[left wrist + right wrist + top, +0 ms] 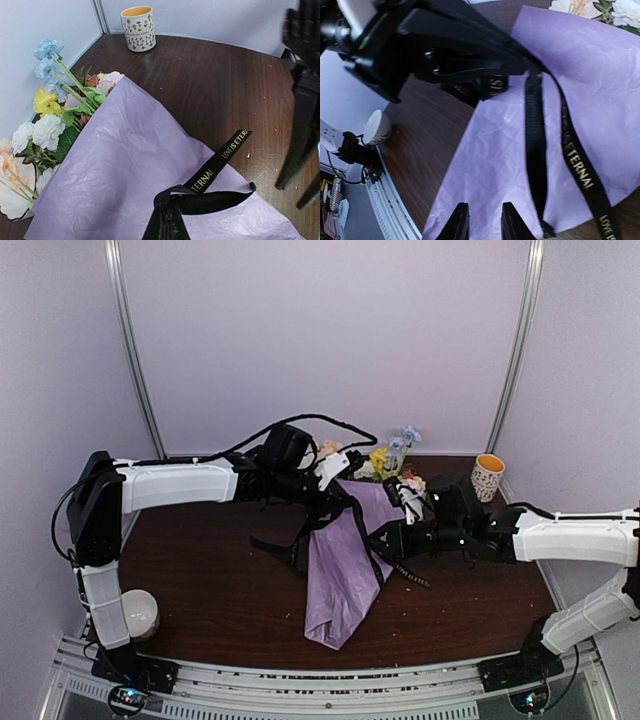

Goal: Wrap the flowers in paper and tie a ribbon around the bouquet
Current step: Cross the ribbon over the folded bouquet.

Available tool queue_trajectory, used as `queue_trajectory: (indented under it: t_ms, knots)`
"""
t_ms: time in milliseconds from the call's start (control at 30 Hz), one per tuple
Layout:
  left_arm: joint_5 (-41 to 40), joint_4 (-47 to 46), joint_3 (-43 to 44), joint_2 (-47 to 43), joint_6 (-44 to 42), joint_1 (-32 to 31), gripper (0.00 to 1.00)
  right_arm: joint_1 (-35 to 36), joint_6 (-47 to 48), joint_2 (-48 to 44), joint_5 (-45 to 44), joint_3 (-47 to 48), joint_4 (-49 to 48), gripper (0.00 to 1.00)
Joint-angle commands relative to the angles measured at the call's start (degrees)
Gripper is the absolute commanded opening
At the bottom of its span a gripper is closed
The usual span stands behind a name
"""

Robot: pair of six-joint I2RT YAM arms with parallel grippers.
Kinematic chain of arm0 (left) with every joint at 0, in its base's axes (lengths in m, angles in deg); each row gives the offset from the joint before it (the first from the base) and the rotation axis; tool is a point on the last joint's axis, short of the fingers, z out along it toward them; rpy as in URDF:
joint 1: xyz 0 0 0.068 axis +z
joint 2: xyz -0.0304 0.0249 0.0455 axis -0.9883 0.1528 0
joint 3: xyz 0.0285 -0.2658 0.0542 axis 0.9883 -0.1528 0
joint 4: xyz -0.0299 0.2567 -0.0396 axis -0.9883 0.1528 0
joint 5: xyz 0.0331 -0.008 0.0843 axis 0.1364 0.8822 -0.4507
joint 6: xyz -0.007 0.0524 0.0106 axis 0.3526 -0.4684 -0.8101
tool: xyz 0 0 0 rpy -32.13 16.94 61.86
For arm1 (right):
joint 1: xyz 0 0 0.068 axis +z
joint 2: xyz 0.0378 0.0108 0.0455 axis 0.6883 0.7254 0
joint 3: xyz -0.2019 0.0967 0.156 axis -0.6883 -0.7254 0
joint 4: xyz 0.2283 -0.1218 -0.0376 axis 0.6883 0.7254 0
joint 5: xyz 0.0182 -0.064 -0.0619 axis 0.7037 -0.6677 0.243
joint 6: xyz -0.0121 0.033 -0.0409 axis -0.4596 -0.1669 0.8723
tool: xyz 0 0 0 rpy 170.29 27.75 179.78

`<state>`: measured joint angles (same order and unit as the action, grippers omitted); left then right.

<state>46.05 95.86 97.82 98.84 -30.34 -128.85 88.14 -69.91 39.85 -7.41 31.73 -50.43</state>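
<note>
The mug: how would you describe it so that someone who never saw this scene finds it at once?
Start from the dark wooden table and go to its far right corner, right of the flowers. The mug stands upright there. It is pale with printed plant drawings and a yellow-orange inside, unlike the plain white round object at the near left.

The top camera looks down from behind on the whole table (200,570). The left wrist view, close over the paper (125,165), faces far right; the right wrist view faces near left (both share the ribbon (220,160)).
</note>
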Motion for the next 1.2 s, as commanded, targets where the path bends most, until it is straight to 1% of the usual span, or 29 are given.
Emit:
queue_trajectory:
  t_ms: [0, 100, 233, 333, 367, 500, 667, 767, 800, 900, 1000, 1167]
  knots:
    - [0.19, -3.66, 0.26, 0.47, 2.64, 0.91, 0.0, 5.19, -6.84, -0.91, -7.74, -7.91, -22.19, 0.22]
    - [-0.03, -3.48, 0.77, 0.39, 3.4, 1.05, 0.0, 8.37, -9.32, 2.65, -11.47, -9.23, -29.02, 0.2]
    - [0.65, -3.52, 1.1, -0.05, 4.12, 1.1, 0.0, 9.58, -10.02, 10.44, -14.72, -4.04, -26.86, 0.21]
    - [0.76, -4.11, 0.22, -1.27, 4.67, 1.09, 0.0, 9.5, -11.57, 12.34, -18.76, -4.28, -30.06, 0.25]
    - [0.9, -4.63, -0.36, -1.82, 4.84, 1.11, 0.0, 9.5, -11.77, 12.53, -20.9, -4.28, -29.83, 0.26]
    - [0.96, -5.62, -2.06, -3.53, 5.19, 1.12, 0.0, 9.27, -12.85, 13.0, -31.66, -2.63, -21.9, 0.28]
    - [-0.48, -3.2, -2.04, -3.76, 6.33, 1.05, 0.0, 7.98, -12.93, 11.66, -33.46, -3.99, -21.62, 0.33]
    - [-4.67, 2.1, -0.5, -4.66, 8.04, 1.01, 0.0, 6.65, -12.39, 11.56, -31.88, -3.84, -21.08, 0.33]
    - [-4.82, 4.19, 0.31, -4.87, 8.82, 0.97, 0.0, 6.2, -11.58, 11.88, -30.67, -3.33, -20.77, 0.33]
    - [-1.37, 8.31, 0.94, -5.3, 9.98, 0.97, 0.0, 5.52, -8.09, 13.17, -27.5, -0.64, -18.17, 0.32]
    - [1.33, 8.07, -0.96, -5.96, 11.87, 0.96, 0.0, 4.37, -5.16, 15.4, -23.07, 2.61, -15.92, 0.34]
    - [-1.28, 6.42, -1.96, -5.7, 13.42, 0.97, 0.0, 3.88, -0.62, 19.29, -14.29, 6.21, -14.5, 0.35]
